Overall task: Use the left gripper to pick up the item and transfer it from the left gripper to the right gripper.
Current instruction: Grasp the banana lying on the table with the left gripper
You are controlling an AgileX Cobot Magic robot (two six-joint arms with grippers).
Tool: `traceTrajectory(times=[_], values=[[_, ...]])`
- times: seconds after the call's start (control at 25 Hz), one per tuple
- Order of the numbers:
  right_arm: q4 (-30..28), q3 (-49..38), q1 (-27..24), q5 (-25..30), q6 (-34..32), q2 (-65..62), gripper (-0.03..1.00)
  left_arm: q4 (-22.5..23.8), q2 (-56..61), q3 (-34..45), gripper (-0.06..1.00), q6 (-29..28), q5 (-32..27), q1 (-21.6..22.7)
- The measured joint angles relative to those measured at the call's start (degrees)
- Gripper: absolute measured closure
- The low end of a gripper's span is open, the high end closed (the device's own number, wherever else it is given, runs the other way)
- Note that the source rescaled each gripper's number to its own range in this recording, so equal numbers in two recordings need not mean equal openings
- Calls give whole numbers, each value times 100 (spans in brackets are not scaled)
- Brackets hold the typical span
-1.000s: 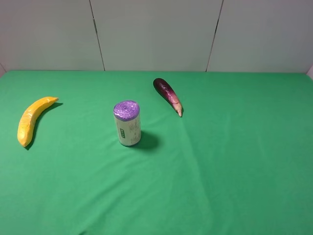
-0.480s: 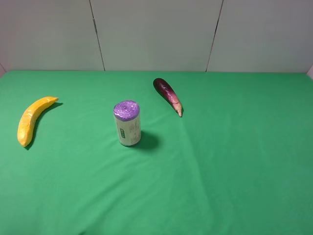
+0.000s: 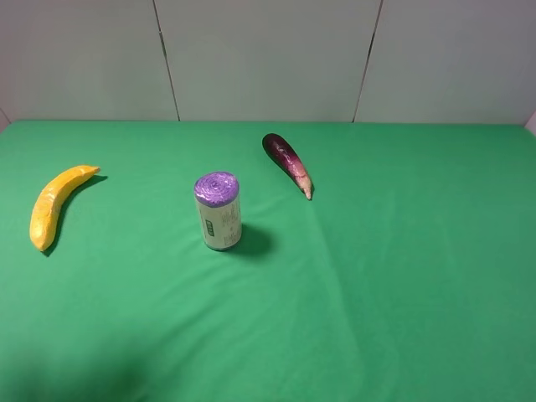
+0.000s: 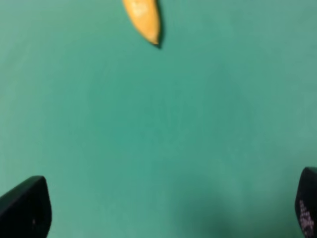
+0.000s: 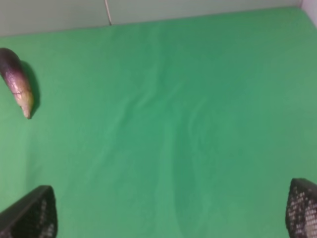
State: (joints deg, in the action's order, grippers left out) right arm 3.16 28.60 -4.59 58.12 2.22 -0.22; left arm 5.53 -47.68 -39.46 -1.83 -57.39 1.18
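One green cloth (image 3: 377, 293), one banana (image 3: 52, 205) — pale panelled wall (image 3: 268, 59).

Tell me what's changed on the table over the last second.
A faint shadow has crept onto the green cloth at its near left corner. Nothing was grasped or released. The banana, the purple-topped roll and the eggplant stayed put.

one yellow banana (image 3: 52, 205), one eggplant (image 3: 287, 162), one purple-topped roll (image 3: 219, 211)
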Motion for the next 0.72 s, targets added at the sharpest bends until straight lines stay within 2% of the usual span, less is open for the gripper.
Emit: traceTrajectory(times=[0.28,0.44,0.72], values=[[0,0,0,0,0,0,-3,363,-1174,0,-4,-229,526,0],[0,0,0,0,0,0,-3,553,-1897,0,-5,-402,1071,0],[0,0,0,0,0,0,-3,599,-3166,-114,-5,-507,1830,0]])
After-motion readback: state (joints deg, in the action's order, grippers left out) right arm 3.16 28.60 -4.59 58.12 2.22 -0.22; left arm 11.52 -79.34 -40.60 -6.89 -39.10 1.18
